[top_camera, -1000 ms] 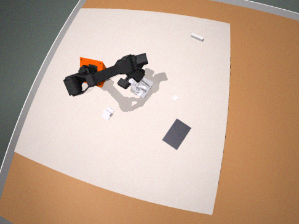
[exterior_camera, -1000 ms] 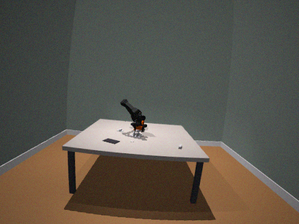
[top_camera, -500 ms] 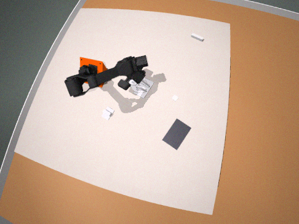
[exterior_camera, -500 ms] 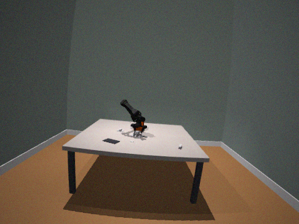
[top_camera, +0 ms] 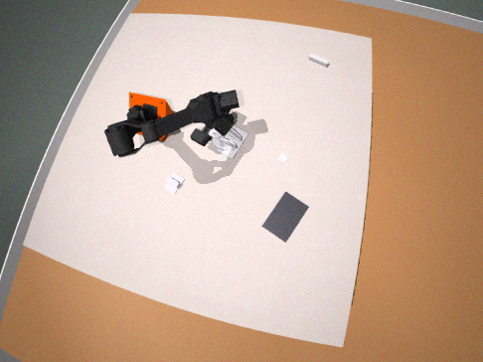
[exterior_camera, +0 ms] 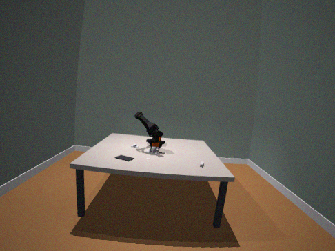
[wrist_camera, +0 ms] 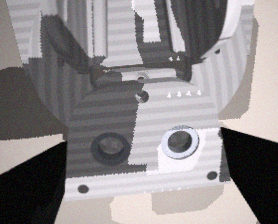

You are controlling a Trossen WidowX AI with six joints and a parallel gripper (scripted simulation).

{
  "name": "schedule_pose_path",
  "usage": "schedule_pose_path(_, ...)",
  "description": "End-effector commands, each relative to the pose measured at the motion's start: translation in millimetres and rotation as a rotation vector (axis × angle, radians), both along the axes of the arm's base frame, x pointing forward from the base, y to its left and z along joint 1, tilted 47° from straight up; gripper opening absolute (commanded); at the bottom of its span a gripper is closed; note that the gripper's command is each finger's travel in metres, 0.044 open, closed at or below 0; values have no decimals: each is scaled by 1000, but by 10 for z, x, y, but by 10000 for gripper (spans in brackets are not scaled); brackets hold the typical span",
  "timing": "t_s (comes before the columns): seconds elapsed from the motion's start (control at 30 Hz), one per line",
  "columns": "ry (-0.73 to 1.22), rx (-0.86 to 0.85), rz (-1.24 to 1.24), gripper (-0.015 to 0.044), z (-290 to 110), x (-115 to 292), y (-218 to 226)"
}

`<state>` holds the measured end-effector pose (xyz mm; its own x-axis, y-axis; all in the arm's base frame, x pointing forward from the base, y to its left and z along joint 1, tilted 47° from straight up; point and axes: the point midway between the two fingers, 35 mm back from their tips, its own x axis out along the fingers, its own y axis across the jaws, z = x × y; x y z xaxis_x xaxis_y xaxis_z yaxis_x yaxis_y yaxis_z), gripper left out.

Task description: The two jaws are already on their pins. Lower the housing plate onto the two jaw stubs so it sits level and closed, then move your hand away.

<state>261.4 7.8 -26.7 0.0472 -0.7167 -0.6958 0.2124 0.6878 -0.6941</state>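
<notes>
My gripper is shut on the light grey housing plate, one black finger at each side edge. The plate has two round ringed holes and a smaller hole, and looks about level in the wrist view. It lies over the rear part of the jaw assembly in that view. The two curved jaws extend beyond its far edge, on the pale base. The jaw stubs are hidden under the plate. Whether the plate touches them or hangs just above, I cannot tell.
A dark flat rectangle lies to the front. A small white piece is beside the assembly, white blocks lie to one side, and a white bar lies farther off. The arm's orange mount stands behind.
</notes>
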Motion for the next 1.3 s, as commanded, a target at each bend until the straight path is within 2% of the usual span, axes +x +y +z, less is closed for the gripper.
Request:
schedule_pose_path(0.0,2,-6,7,351,1,4,-8)
schedule_pose_path(1.27,5,-6,10,351,-49,8,-61)
